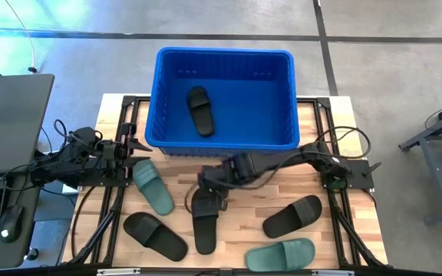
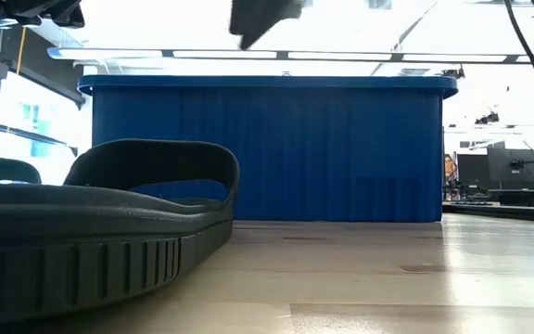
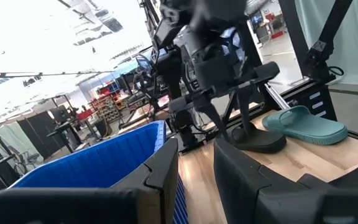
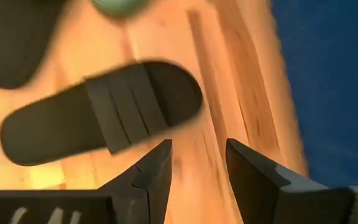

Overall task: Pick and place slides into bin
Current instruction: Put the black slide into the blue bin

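One black slide [image 1: 200, 110] lies in the blue bin [image 1: 225, 139] at the table's far side. On the table lie two green slides [image 1: 153, 188] [image 1: 280, 254] and three black ones [image 1: 154, 236] [image 1: 204, 224] [image 1: 291, 216]. My right gripper [image 1: 209, 186] [image 4: 197, 163] hangs open above the wood, pointing steeply down, just beyond the strap end of the middle black slide [image 4: 104, 118] and touching nothing. At the table's left edge my left gripper [image 1: 138, 146] [image 3: 194, 165] is held level near the bin's left corner, its fingers apart and holding nothing.
The bin's near wall [image 2: 267, 148] stands right behind my right gripper. A black slide [image 2: 100, 232] lies close to the low camera. A keyboard and mouse [image 1: 6, 222] sit on a desk left of the table. Bare wood [image 1: 240, 230] shows between the slides.
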`<state>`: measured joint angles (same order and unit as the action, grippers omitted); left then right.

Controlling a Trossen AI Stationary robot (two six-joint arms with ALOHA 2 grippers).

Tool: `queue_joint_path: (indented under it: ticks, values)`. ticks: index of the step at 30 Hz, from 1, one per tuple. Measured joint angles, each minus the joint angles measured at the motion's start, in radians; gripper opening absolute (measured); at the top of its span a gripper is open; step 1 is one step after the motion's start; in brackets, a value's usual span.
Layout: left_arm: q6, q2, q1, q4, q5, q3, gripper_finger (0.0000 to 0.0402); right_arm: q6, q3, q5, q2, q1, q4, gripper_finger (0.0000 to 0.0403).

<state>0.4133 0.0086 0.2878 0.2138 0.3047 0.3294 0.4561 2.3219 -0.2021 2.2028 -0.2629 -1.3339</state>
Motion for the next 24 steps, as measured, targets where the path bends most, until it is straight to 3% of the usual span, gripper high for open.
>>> queue_joint_path:
  ticks: [7,15,24]
  values:
    - [0.0,0.0,0.0,0.0,-0.001,0.0,0.009,0.447,-0.009,-0.034,0.0,-0.089,-0.24,0.014]
    - [0.0,0.0,0.0,0.0,-0.002,0.0,0.009,0.56,-0.074,0.085,0.013,-0.162,-0.238,0.014]
    - [0.009,0.0,0.0,-0.003,-0.005,0.0,0.009,0.614,-0.354,0.334,0.001,-0.177,-0.237,0.014]
